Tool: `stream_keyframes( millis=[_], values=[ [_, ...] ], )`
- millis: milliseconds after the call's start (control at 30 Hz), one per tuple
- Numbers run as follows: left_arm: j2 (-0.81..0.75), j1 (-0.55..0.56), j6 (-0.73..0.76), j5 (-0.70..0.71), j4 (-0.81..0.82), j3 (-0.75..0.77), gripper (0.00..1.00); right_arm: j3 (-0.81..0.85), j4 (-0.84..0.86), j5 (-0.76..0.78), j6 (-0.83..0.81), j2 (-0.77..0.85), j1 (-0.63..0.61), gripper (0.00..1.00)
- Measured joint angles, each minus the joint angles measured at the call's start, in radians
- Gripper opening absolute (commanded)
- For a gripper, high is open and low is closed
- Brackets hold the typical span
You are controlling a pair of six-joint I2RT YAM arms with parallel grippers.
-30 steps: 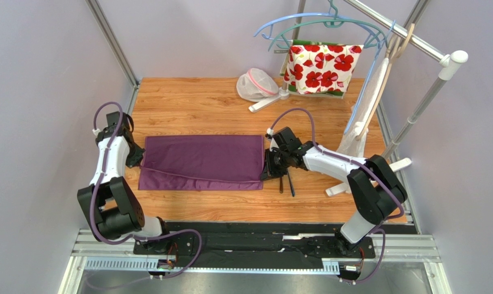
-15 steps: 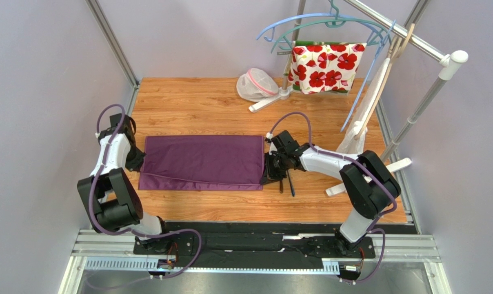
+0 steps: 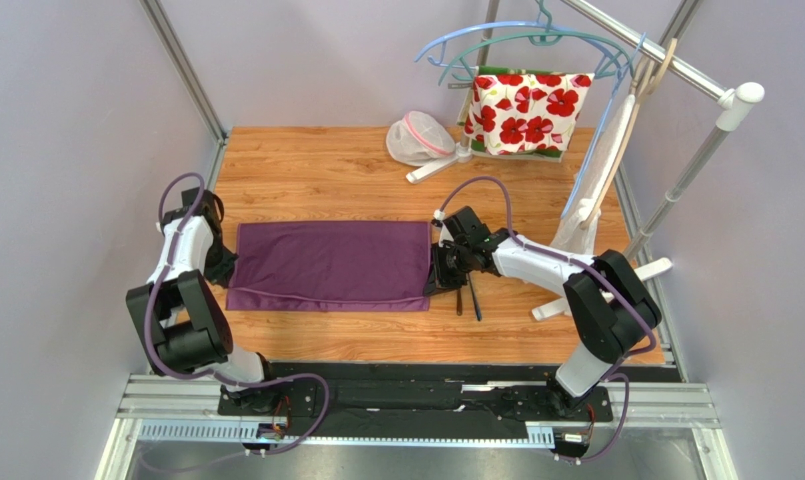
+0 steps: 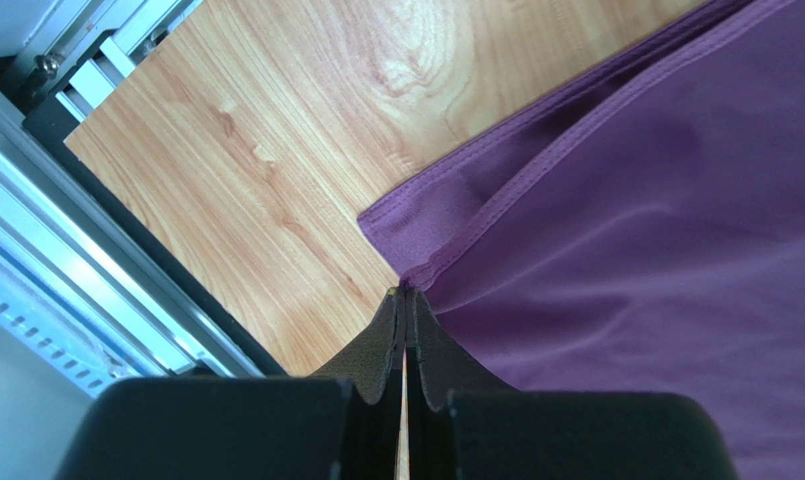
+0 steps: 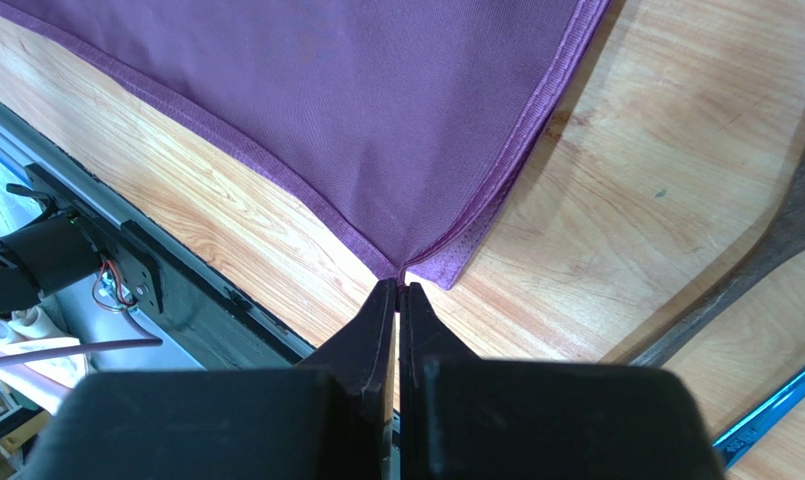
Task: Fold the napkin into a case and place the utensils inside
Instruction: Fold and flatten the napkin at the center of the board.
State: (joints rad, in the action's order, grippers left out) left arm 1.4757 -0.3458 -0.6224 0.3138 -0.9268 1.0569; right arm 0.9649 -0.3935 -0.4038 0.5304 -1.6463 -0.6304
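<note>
The dark purple napkin (image 3: 326,262) lies folded in two as a wide strip across the middle of the wooden table (image 3: 316,170). My left gripper (image 3: 226,270) is at its left end, shut on the top layer's near corner (image 4: 406,292); the cloth (image 4: 627,250) spreads away to the right of the fingers. At the right end my right gripper (image 3: 433,282) is shut on the near corner of the napkin (image 5: 397,278), and the cloth (image 5: 376,90) lies flat beyond it. Two slim dark utensils (image 3: 467,298) lie side by side just right of the right gripper's fingers.
At the back stand a white mesh pouch (image 3: 422,138), a white cloth with red flowers (image 3: 522,110) and several hangers (image 3: 527,40) on a rack (image 3: 677,180). The rack's white feet (image 3: 597,290) rest on the table at the right. The metal rail (image 4: 36,250) runs along the near edge.
The left gripper has drawn its corner of the top layer a little nearer the front edge. The right gripper has hardly moved. The flowered cloth has swung slightly.
</note>
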Motion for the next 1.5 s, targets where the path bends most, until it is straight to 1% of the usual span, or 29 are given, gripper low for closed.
stream_keyframes(
  millis=[267, 500, 667, 933, 1033, 1300, 1500],
  values=[
    [0.163, -0.003, -0.037, 0.02, -0.039, 0.0, 0.0, 0.0, 0.013, -0.036, 0.008, -0.017, -0.002, 0.0],
    [0.195, -0.013, -0.061, 0.043, -0.056, 0.0, 0.0, -0.001, 0.017, -0.047, 0.011, -0.039, -0.002, 0.0],
    [0.18, -0.014, -0.064, 0.053, -0.066, 0.0, 0.0, 0.006, 0.0, -0.034, 0.002, -0.039, -0.002, 0.0],
    [0.033, -0.014, -0.06, 0.063, -0.117, 0.051, 0.0, 0.055, -0.055, -0.024, -0.01, 0.005, -0.002, 0.0],
    [0.009, -0.014, -0.06, 0.066, -0.126, 0.059, 0.0, 0.055, -0.063, -0.027, -0.01, 0.032, -0.002, 0.0],
    [0.019, -0.014, -0.061, 0.079, -0.131, 0.016, 0.0, 0.044, -0.064, -0.048, -0.004, 0.037, -0.007, 0.0],
    [0.077, -0.023, -0.065, 0.102, -0.129, -0.002, 0.0, 0.0, -0.049, -0.07, 0.008, 0.032, -0.031, 0.0]
  ],
)
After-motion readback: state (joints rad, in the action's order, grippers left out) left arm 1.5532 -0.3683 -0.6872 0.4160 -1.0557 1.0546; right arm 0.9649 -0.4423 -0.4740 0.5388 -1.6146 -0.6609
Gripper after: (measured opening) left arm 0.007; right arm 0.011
